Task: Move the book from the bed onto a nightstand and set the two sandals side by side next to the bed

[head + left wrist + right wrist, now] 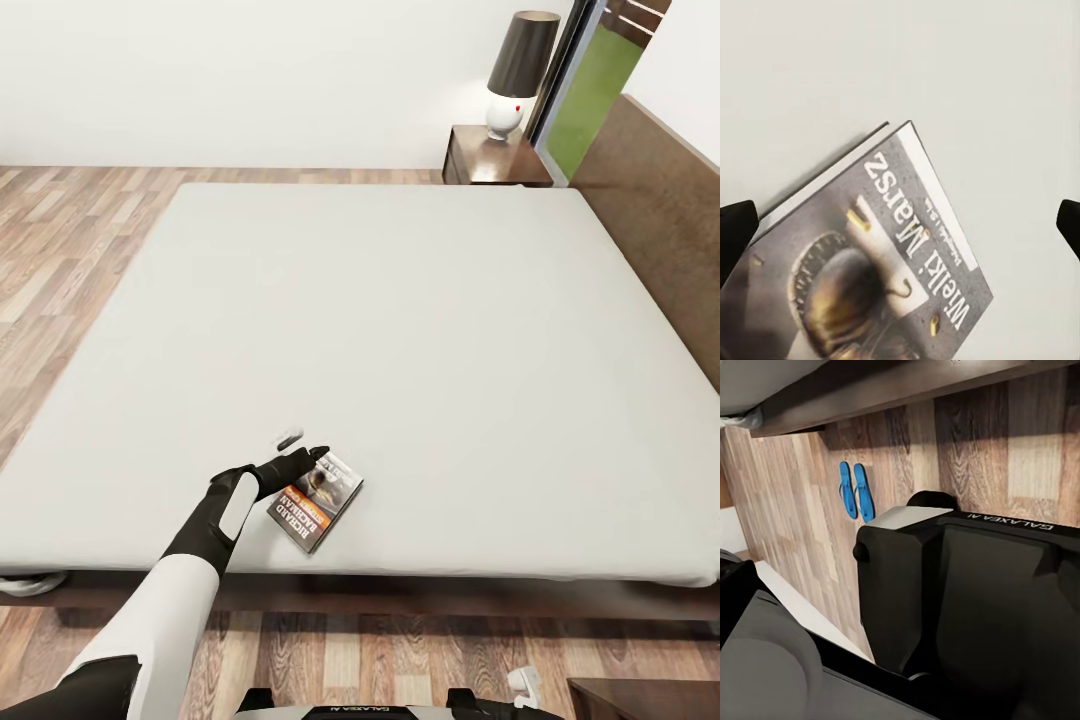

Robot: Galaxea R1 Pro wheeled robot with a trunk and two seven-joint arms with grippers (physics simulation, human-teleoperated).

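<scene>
Near the lower middle of the head view, the left pincer (pixel 300 462) hovers spread over the book (pixel 318 500), which lies flat on the bed (pixel 420 330) close to its near edge. Closing on so thin a paperback may pinch only the cover or nudge it off. Dark cover, grey picture, orange band, white lettering.

A home bedroom: a wide bed (pixel 420 330) with dark headboard (pixel 655 215), a nightstand (pixel 490 160) carrying a lamp (pixel 517 70), wood-plank floor (pixel 60 240).
</scene>
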